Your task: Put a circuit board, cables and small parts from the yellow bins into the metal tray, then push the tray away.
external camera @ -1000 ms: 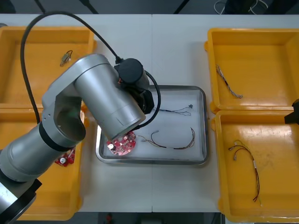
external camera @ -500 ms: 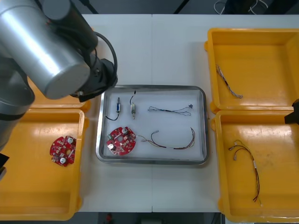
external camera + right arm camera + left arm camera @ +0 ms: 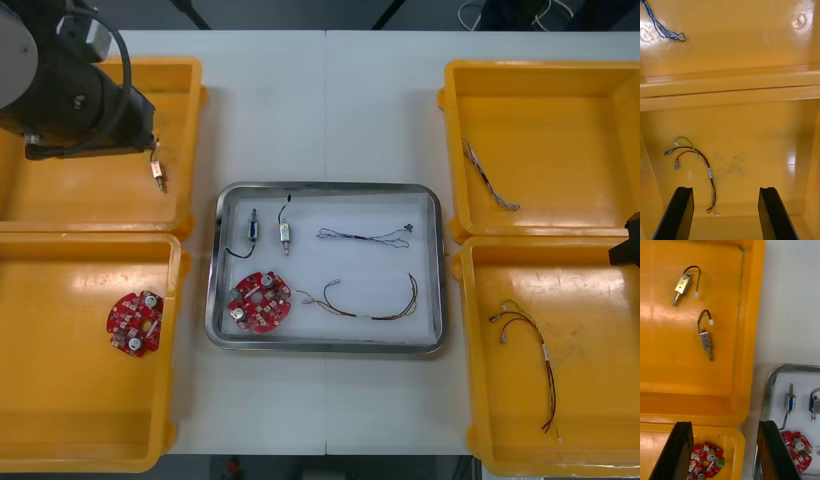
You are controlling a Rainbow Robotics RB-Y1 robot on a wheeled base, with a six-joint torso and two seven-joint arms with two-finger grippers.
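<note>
While the left gripper [image 3: 724, 423] is hovering over the far left yellow bin [image 3: 662, 363] with its fingers standing wide apart, a small metal part [image 3: 705, 340] is lying loose on the bin floor near a second part [image 3: 682, 284]. It is looking light, stiff and probably slippery, so its boxy body is offering a surer hold than its thin wire. The bin's raised wall is standing between it and the metal tray [image 3: 325, 346], which is holding a circuit board [image 3: 259, 301], two more parts [image 3: 285, 234] and cables [image 3: 350, 236]. The right gripper [image 3: 725, 189], also wide open, is waiting over the near right bin [image 3: 752, 150].
</note>
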